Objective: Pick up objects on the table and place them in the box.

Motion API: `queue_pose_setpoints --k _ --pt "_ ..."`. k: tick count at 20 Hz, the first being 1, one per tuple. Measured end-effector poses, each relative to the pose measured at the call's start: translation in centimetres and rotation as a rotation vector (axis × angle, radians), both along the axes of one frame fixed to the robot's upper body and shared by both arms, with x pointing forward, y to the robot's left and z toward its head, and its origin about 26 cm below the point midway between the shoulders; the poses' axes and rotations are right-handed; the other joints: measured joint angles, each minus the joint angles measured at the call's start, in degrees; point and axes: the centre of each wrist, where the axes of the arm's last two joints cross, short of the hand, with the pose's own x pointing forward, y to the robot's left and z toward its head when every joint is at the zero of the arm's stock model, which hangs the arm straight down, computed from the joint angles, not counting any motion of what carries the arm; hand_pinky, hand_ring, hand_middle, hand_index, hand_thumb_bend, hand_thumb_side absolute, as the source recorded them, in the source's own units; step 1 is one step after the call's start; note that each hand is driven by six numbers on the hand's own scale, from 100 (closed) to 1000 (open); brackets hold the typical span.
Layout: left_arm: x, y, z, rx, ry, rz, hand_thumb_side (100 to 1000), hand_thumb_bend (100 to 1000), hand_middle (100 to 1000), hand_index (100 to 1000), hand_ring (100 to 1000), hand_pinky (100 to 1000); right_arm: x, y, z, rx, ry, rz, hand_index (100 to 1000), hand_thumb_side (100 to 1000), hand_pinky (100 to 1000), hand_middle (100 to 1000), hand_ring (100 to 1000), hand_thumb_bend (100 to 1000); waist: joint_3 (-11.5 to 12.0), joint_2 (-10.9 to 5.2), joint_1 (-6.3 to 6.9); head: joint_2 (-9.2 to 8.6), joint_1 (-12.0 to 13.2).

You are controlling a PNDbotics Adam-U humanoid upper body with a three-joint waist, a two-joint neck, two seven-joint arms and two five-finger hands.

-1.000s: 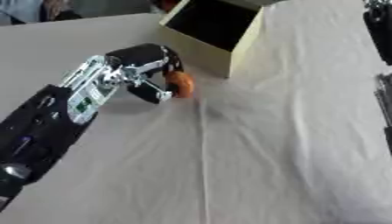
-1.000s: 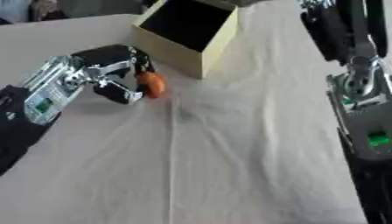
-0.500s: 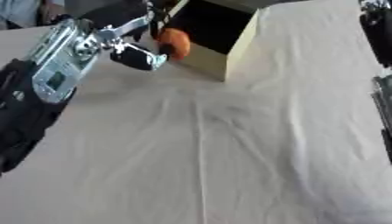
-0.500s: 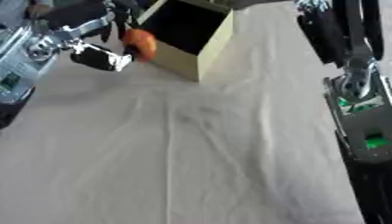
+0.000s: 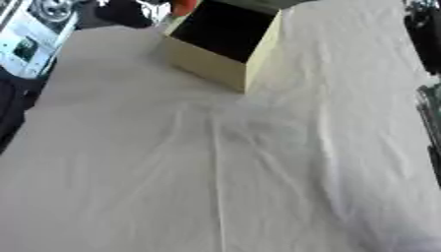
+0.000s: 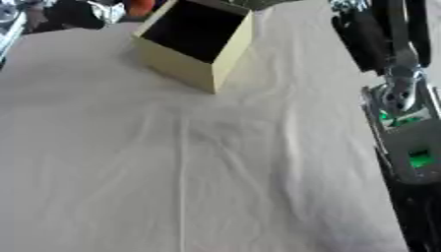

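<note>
An open cream box (image 5: 226, 45) with a dark inside stands at the far end of the white-clothed table (image 5: 233, 177). A small orange object (image 5: 182, 6) shows at the top edge, just over the box's far left rim. My left hand (image 5: 127, 12) is a dark shape beside it, largely cut off by the top edge, and still holds it. In the right eye view my right hand (image 6: 368, 34) stands idle at the upper right, away from the box, with dark fingers pointing up.
My left forearm (image 5: 30, 29), silver with a green panel, runs along the left edge. My right forearm (image 6: 409, 142), with green lights, fills the right edge. The cloth has soft wrinkles in the middle. Dark clutter lies beyond the table's far edge.
My left hand has lifted the orange object off the cloth and carried it up and away to above the box's far left rim. The view has also tilted. The right arm stays put.
</note>
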Motion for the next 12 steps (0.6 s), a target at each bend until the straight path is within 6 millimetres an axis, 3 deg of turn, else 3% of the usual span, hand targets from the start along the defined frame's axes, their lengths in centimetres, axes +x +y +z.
queue_pose_setpoints --k 5,12 --pt "1.6 -0.3 1.1 -0.016 -0.043 0.014 304 100 618 657 548 325 0.0 0.4 0.4 0.002 -0.013 0.012 749 881 778 675 820 100 -1.66 0.82 0.37 -0.9 0.88" --pt "4.1 0.1 0.1 -0.035 -0.064 0.056 347 100 606 643 545 329 -0.6 1.4 1.4 0.005 -0.053 0.056 748 879 778 676 821 100 -5.9 2.45 1.95 -3.71 3.58"
